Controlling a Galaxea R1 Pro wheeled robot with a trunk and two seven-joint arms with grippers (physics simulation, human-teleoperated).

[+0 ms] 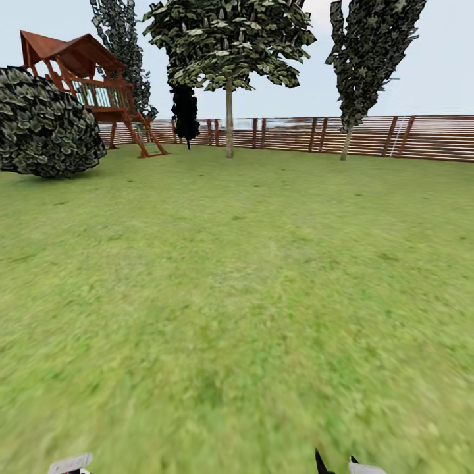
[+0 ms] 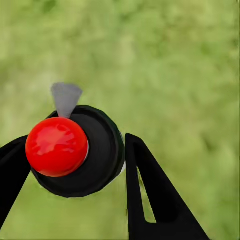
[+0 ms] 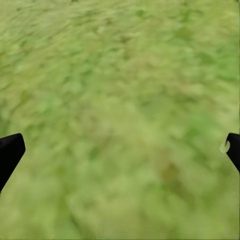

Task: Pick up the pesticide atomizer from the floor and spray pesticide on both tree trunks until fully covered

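The left gripper (image 2: 75, 165) is holding the pesticide atomizer (image 2: 80, 152) between its two black fingers (image 2: 150, 195), the jaws closing on either side of its round black body. A glossy red ball (image 2: 56, 146) is sitting on top of that body, and a small pale grey nozzle (image 2: 66, 98) is sticking out past its rim. Blurry green-yellow grass of the floor (image 2: 175, 65) is spreading out behind everything.

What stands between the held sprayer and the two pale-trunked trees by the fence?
Nothing visible. The left gripper holds the sprayer, and open lawn runs up to both trees.
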